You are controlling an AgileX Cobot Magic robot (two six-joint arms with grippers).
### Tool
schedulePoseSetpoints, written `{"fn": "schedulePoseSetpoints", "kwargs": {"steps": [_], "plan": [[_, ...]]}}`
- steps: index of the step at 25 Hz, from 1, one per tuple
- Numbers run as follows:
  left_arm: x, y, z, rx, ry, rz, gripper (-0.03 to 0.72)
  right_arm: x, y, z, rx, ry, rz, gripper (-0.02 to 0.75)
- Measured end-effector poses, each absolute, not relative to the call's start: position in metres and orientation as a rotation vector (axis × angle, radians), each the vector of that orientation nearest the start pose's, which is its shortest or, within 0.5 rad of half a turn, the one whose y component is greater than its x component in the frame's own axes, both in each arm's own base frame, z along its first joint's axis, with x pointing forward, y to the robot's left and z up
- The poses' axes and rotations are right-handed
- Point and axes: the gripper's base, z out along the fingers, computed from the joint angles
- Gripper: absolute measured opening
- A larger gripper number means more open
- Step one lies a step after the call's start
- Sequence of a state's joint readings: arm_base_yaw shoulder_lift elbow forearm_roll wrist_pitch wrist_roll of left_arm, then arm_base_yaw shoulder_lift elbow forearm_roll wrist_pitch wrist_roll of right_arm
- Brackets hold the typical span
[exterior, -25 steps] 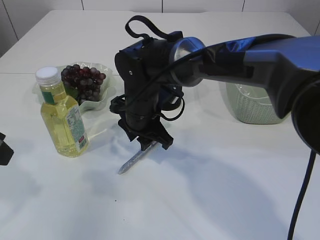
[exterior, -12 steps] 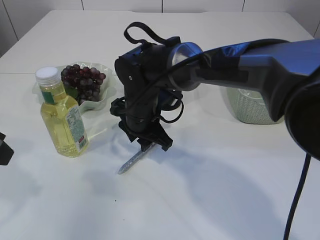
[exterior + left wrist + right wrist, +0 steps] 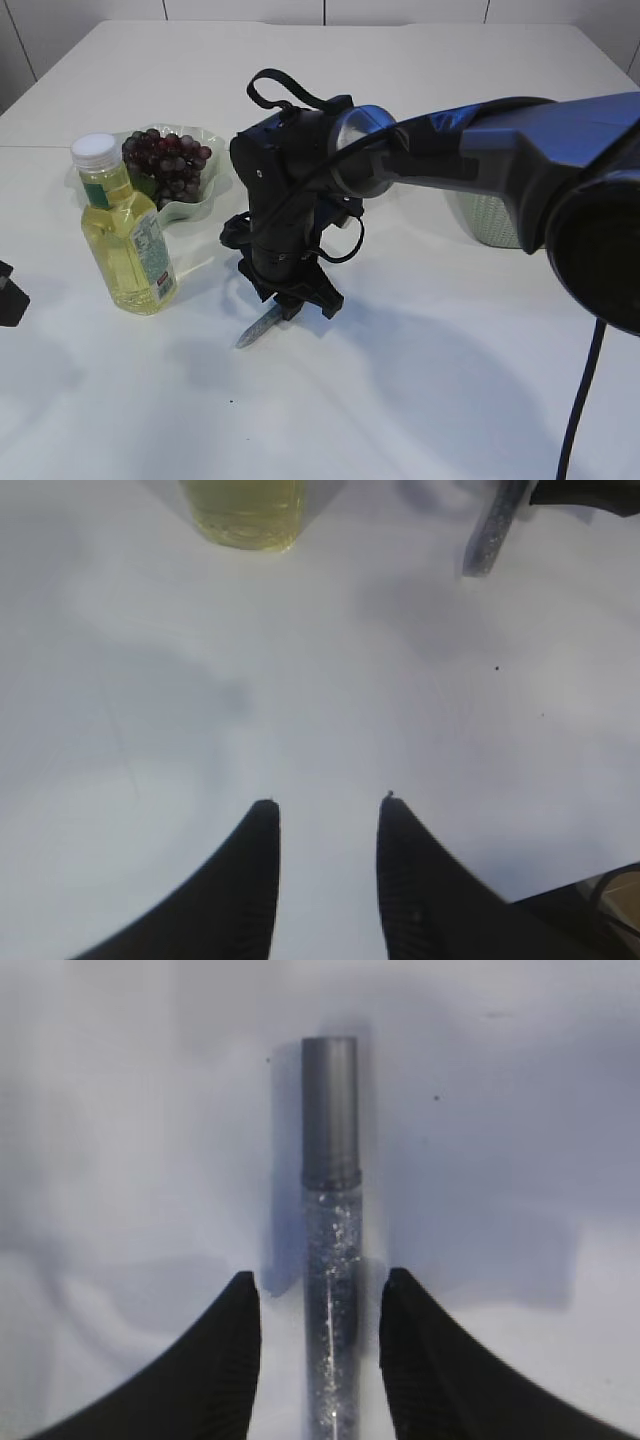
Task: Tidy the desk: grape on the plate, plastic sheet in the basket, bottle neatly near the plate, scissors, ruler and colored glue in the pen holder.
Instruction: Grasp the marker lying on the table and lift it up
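- Exterior view: a slim glitter glue tube [image 3: 260,325] lies on the white table [image 3: 420,380] just left of centre, its lower end pointing toward the lower left of the frame. Only that end shows; the rest is hidden under the right gripper [image 3: 290,300].
- The right gripper points down over the upper part of the tube. From this angle I cannot tell how wide its jaws stand.
- In the upper left, a bottle [image 3: 122,230] of yellow liquid with a white cap stands upright. Just behind it a pale plate [image 3: 205,195] holds dark grapes [image 3: 168,160]. A pale green basket [image 3: 490,220] sits at right, partly hidden behind the arm.
- Left wrist view: the left gripper [image 3: 325,815] hangs over bare table at the bottom of the frame, its two dark fingers parted with nothing between them. The bottle's base sits at the top edge, and the tube's end [image 3: 492,535] shows in the upper right.
- Right wrist view: the tube [image 3: 331,1220] runs vertically through the middle of the frame, with a grey cap at the top and a clear body full of silver glitter below.
- The right gripper [image 3: 320,1285] is open, one finger on each side of the tube's body. A thin gap shows on either side, so it straddles the tube without clamping it.
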State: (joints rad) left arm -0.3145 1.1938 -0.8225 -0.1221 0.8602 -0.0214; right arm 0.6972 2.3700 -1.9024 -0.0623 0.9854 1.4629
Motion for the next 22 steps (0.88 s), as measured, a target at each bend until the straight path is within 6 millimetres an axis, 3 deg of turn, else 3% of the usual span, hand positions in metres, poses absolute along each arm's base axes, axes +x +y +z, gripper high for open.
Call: {"fn": "schedulePoseSetpoints", "kwargs": {"steps": [13,22], "plan": [[0.204,-0.0751,0.2685,0.316,2.702,-0.248,0.241,0.3757,0.3086,0.1271,1.086,2.806,0.187,0.326],[0.2041,-0.0752,0.2686,0.316,2.701,-0.248,0.241,0.375,0.3083,0.1269,1.09,2.812,0.178,0.194]]}}
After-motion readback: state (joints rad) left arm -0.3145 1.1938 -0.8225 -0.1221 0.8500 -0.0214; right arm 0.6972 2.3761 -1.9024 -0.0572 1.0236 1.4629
